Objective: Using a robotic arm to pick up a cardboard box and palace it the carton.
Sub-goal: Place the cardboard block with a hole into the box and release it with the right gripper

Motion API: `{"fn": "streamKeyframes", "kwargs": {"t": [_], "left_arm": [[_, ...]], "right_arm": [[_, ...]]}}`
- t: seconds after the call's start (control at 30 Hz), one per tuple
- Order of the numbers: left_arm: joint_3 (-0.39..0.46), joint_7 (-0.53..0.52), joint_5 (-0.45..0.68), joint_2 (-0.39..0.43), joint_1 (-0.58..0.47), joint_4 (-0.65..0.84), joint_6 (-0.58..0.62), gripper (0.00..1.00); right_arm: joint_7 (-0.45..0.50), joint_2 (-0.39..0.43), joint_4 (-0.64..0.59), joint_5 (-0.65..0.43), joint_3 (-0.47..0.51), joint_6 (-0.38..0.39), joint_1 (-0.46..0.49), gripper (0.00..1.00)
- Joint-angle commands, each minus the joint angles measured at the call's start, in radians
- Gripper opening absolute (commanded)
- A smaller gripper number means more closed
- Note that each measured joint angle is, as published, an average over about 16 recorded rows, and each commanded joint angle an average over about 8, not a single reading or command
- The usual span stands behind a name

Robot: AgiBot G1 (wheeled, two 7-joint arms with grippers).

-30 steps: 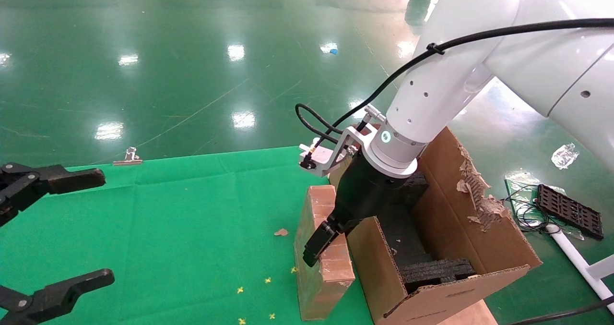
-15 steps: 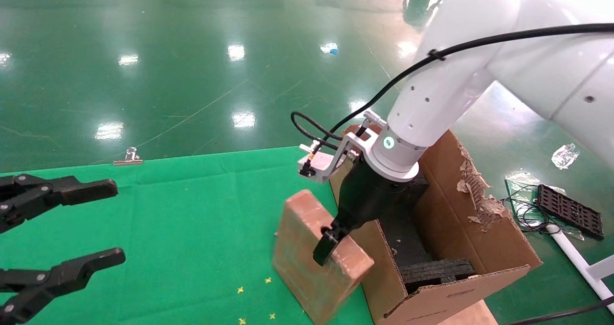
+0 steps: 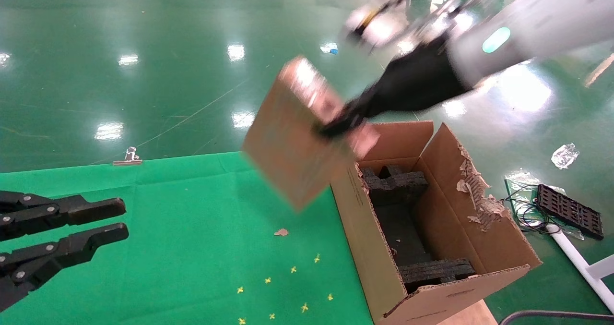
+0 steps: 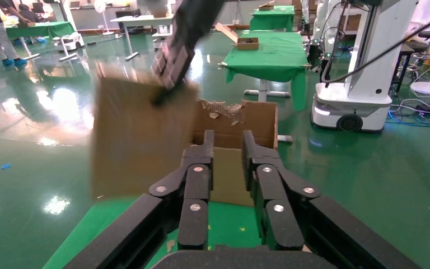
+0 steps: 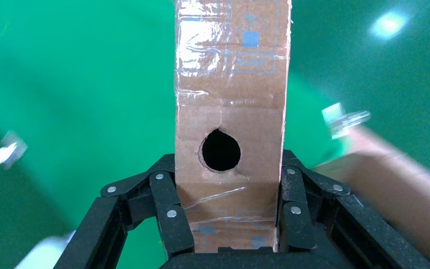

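Right gripper: clamped on the narrow taped edge of the cardboard box, fingers flanking its round hole.
Cardboard box: airborne, tilted, hanging below and left of the gripper, clear of the green cloth; lower corner beside the carton rim.
Carton: below the gripper, flaps open, one torn; black foam inserts inside.
Left gripper: closing, far left, fingers slightly apart, holding nothing.
Floor: glossy green.

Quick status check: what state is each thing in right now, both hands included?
cardboard box: lifted clear of the table, tilted, held in the air.
right hand: shut on the cardboard box's broad faces.
carton: flaps open, foam inserts inside, no box in it.
left hand: closing, empty, over the green cloth, fingers slightly apart.
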Motion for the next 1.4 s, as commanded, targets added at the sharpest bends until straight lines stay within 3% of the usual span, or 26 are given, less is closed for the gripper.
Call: {"fn": "streamKeyframes", "kwargs": {"t": [0.03, 0.4, 0.43, 0.67, 0.7, 1.4], "left_arm": [[0.000, 0.000, 0.000, 0.000, 0.000, 0.000, 0.000, 0.00], [0.001, 0.000, -0.001, 0.000, 0.000, 0.000, 0.000, 0.00], [0.001, 0.000, -0.001, 0.000, 0.000, 0.000, 0.000, 0.06], [0.001, 0.001, -0.001, -0.001, 0.000, 0.000, -0.001, 0.93], [0.001, 0.001, -0.001, -0.001, 0.000, 0.000, -0.001, 1.00], [0.003, 0.001, -0.002, -0.001, -0.001, 0.000, -0.001, 1.00]], "right_arm": [[-0.021, 0.033, -0.023, -0.001, 0.022, 0.011, 0.037, 0.00], [-0.062, 0.124, -0.265, -0.166, -0.015, -0.021, 0.140, 0.00], [-0.062, 0.128, -0.284, -0.179, -0.022, -0.027, 0.139, 0.00], [-0.054, 0.129, -0.394, -0.236, -0.069, -0.048, 0.091, 0.00], [-0.051, 0.124, -0.406, -0.243, -0.076, -0.047, 0.081, 0.00], [-0.027, -0.004, -0.665, -0.274, -0.131, 0.069, -0.158, 0.00]]}}
